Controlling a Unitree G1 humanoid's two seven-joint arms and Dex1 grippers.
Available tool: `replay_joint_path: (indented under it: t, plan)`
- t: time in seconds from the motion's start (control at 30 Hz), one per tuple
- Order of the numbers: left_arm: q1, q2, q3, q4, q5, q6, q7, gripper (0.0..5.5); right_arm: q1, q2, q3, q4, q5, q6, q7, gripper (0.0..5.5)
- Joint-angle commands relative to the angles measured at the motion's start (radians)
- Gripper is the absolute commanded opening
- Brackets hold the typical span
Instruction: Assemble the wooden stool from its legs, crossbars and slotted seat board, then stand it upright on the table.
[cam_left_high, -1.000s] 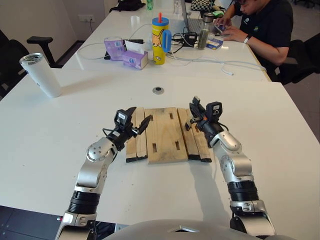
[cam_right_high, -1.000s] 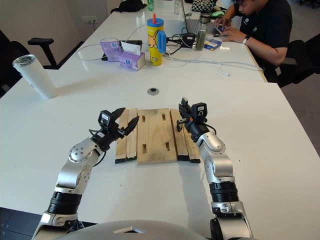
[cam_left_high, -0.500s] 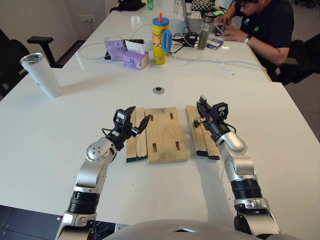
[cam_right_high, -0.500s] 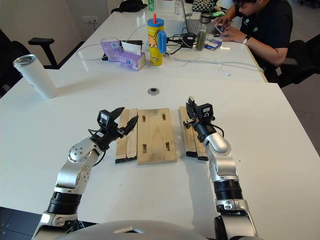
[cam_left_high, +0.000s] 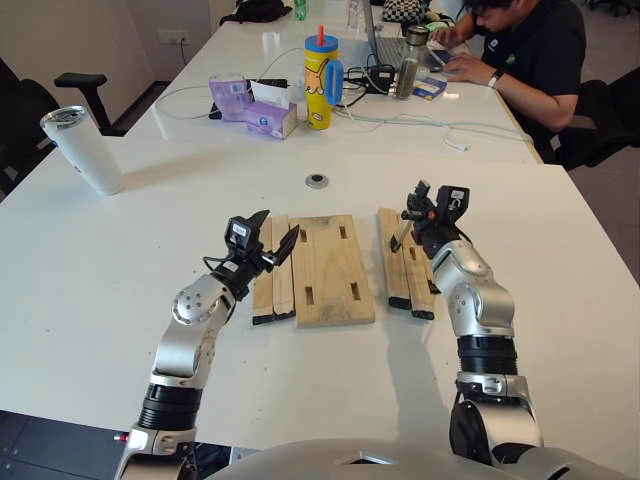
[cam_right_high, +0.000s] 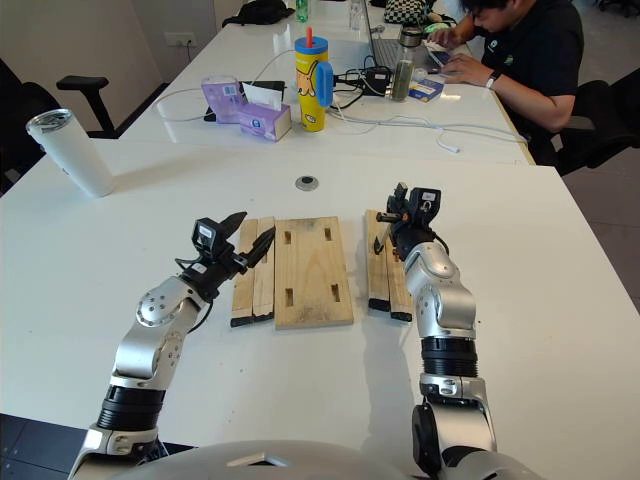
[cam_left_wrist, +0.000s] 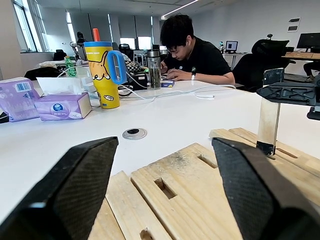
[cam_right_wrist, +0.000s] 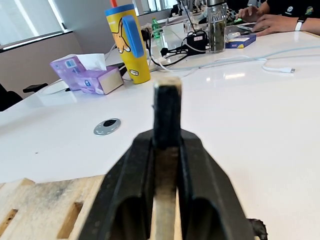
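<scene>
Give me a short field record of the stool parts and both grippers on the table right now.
Seat: flat light wooden slotted seat board, lying on the white table.
Left parts: two wooden slats, flat, close beside the board.
Right parts: more flat wooden slats, a gap from the board.
Left gripper: open, over the left slats' far end.
Right gripper: shut on a narrow wooden piece, roughly upright, lower end on the right slats.
Assembly: not begun.
</scene>
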Motion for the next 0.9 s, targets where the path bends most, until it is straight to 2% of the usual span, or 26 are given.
replay_joint_path:
  t: [0.03,0.17,0.47,0.6,0.9]
  plan:
    - [0.012,-0.002,0.003,-0.018,-0.001,0.005,0.007,3.48,0.063,0.012,0.024,-0.03,-0.02,0.06,-0.013,0.41]
    - [0.006,-0.002,0.006,-0.026,-0.003,0.01,0.01,3.48,0.063,0.004,0.051,-0.045,-0.068,0.141,-0.065,0.41]
    - [0.006,-0.007,0.002,-0.034,-0.003,0.015,0.014,3.48,0.029,0.062,-0.003,-0.031,-0.077,0.204,-0.188,0.41]
    - [0.002,-0.01,0.002,-0.039,-0.01,0.026,0.012,3.48,0.044,0.106,-0.044,0.001,-0.054,0.011,-0.173,0.41]
    - [0.014,0.0,0.004,-0.055,-0.013,0.045,0.009,3.48,0.111,0.043,0.022,0.128,-0.165,-0.37,-0.02,0.41]
